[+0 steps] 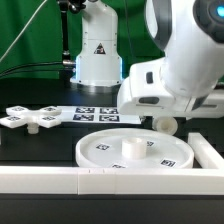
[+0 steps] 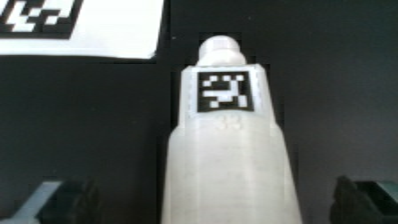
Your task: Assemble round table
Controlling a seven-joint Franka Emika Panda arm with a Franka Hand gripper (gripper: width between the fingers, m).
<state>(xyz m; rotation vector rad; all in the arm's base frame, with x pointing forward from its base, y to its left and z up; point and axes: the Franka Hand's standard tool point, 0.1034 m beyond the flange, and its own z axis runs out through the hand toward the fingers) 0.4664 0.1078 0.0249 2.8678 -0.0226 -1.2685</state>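
Nearest me runs the white wall, straight along the front edge of the black table. Just behind it the disc lies flat, rim up, with square tags on its face and a raised hub in the middle. Well off toward the exterior view's left the cross lies flat too, and beside it, nearer the arm's base, sits the marker board.

Over at the exterior view's right the arm leans low above the table, just behind the disc's rim. The post shows under it, close to the rim; I cannot tell whether the two touch. From the wrist view the post stretches away between the fingers, tag facing the camera, narrow tip pointing toward the marker board. The gripper stands wide, a dark gap showing on each side of the post, so neither finger presses it.
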